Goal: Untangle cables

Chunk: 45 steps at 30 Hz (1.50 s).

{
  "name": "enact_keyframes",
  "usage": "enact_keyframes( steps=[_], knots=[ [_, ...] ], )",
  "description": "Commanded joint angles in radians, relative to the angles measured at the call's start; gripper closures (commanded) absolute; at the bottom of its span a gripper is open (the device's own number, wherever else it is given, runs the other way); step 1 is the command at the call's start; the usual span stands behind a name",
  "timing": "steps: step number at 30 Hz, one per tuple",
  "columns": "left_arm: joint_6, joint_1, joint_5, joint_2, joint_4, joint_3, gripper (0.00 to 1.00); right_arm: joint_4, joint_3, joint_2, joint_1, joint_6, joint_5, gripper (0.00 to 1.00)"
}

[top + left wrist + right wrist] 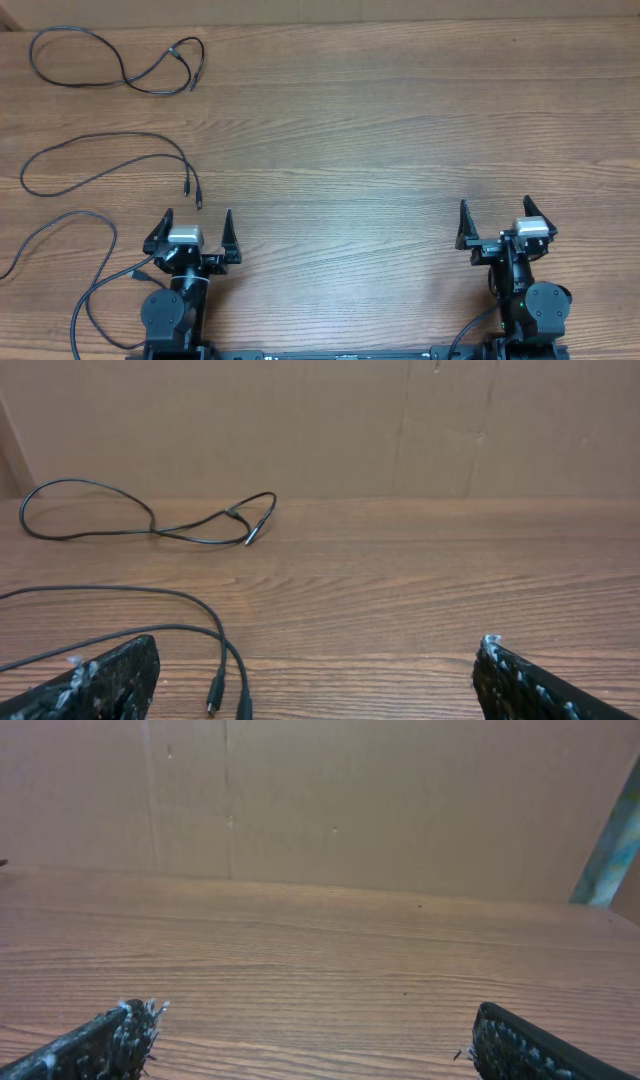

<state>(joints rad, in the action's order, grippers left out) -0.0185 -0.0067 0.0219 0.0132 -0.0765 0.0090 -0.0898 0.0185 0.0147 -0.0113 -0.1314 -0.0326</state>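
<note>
Three thin black cables lie spread over the left side of the bench [350, 130], none crossing another. The top cable [118, 62] loops in the upper left of the overhead frame. The middle cable [110, 135] curves below it at mid left. The lowest cable [70, 214] trails down the lower left, past the left arm's base.

The left pincer [197, 213] and the right pincer [495, 202] both stand with jaws wide apart and empty. The left one sits near the middle cable's plug end [199, 203], and the right one is well apart from every cord.

These cords look light and limp, and they lie flat on the wood. They would probably sag and slide, and drag easily. The stiffer stretch just behind a plug looks like the surest hold, because the thin run could slip between the fingers.
</note>
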Motion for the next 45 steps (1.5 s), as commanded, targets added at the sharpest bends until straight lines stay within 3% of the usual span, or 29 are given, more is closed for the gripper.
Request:
enact_keyframes(
  steps=[1, 45],
  knots=[
    [0.019, -0.006, 0.004, -0.008, -0.001, -0.005, 0.0, 0.006, -0.01, -0.012, 0.005, -0.005, 0.013, 0.0],
    [-0.014, -0.006, -0.003, -0.009, -0.002, -0.004, 0.0, 0.006, -0.01, -0.012, 0.005, -0.005, 0.013, 0.0]
  ],
)
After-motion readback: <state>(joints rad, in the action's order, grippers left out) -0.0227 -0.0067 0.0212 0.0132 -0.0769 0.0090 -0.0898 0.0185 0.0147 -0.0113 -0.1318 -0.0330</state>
